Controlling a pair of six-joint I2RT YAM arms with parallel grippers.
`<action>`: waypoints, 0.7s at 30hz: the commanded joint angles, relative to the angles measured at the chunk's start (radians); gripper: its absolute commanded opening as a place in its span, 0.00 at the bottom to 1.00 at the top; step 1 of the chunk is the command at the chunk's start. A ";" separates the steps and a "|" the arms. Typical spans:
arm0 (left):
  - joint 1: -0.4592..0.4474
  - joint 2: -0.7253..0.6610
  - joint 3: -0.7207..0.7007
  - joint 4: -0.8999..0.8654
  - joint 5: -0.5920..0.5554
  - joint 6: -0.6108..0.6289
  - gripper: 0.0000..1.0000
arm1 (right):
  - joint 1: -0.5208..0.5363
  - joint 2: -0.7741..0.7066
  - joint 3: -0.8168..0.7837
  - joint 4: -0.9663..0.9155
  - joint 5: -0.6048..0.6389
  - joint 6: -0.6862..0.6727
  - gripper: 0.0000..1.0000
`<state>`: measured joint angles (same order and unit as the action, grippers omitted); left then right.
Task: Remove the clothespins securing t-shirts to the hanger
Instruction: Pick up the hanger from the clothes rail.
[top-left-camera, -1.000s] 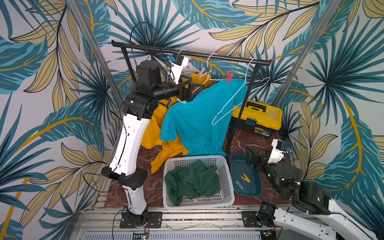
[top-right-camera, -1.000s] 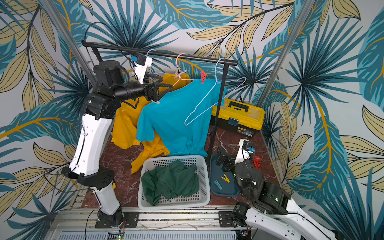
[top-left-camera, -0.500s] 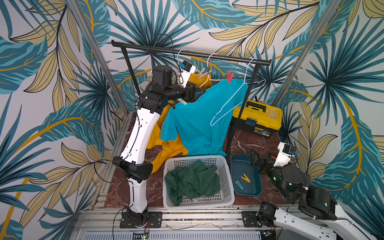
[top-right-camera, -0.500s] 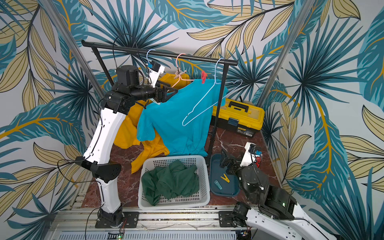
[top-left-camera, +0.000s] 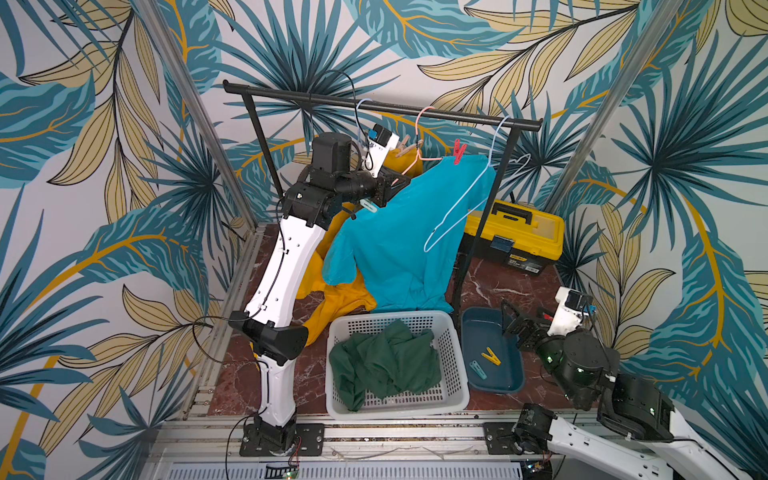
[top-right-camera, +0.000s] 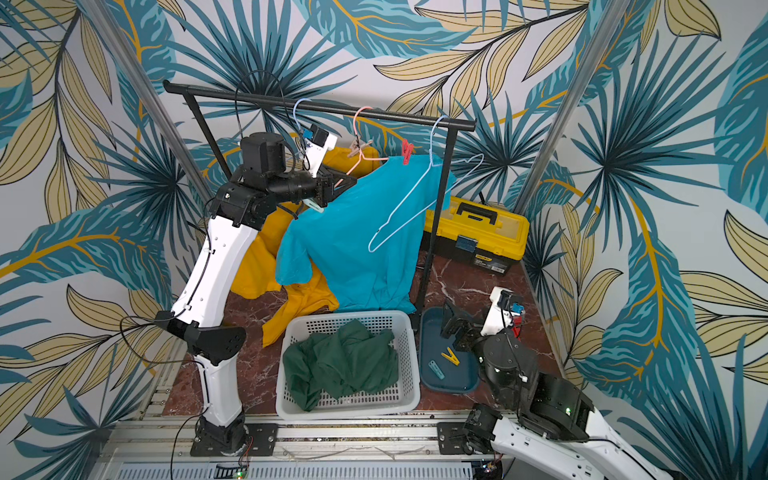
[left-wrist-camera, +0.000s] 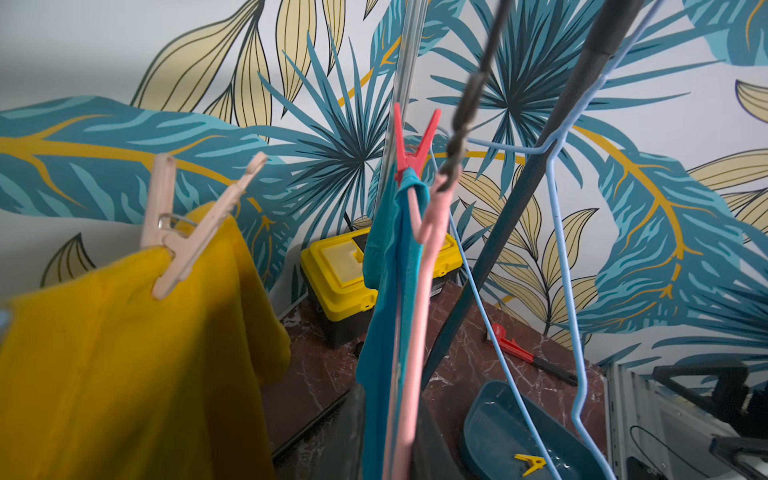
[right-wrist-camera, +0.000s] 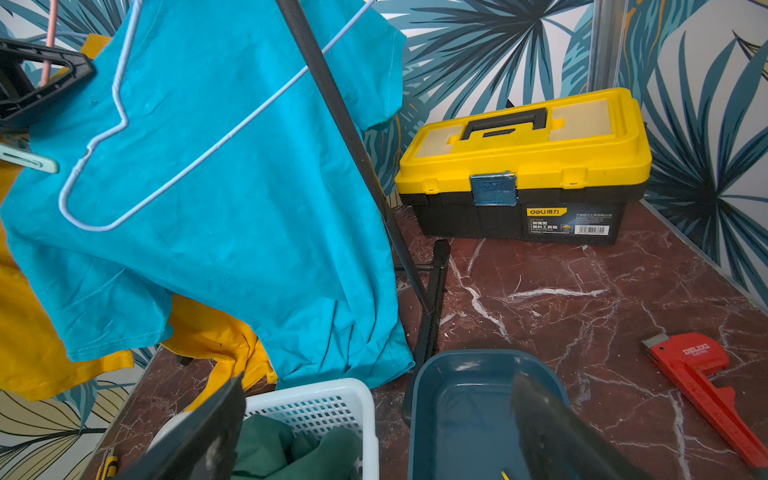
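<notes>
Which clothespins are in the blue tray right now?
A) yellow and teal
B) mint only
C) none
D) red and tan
A: both top views show a yellow clothespin and a teal clothespin lying side by side on the floor of the blue tray.

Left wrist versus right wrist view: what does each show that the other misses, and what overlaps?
Only the left wrist: the tan clothespin on the yellow shirt, the red clothespin on the turquoise shirt. Only the right wrist: the white basket holding the green shirt. Both: those two hanging shirts, the yellow toolbox, blue tray and red wrench.
</notes>
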<state>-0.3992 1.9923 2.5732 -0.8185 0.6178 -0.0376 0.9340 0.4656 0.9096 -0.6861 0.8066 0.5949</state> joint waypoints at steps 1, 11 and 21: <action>-0.004 -0.024 0.024 0.048 0.001 -0.008 0.05 | -0.001 0.006 -0.016 -0.008 0.009 0.002 0.99; -0.004 -0.085 -0.019 0.241 0.000 -0.117 0.00 | -0.001 0.005 -0.020 0.010 0.000 -0.002 0.99; -0.007 -0.174 -0.064 0.260 -0.005 -0.095 0.00 | -0.001 -0.017 -0.026 -0.004 -0.003 0.006 1.00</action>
<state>-0.4042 1.8915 2.5244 -0.6460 0.6098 -0.1444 0.9340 0.4633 0.9047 -0.6861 0.8062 0.5949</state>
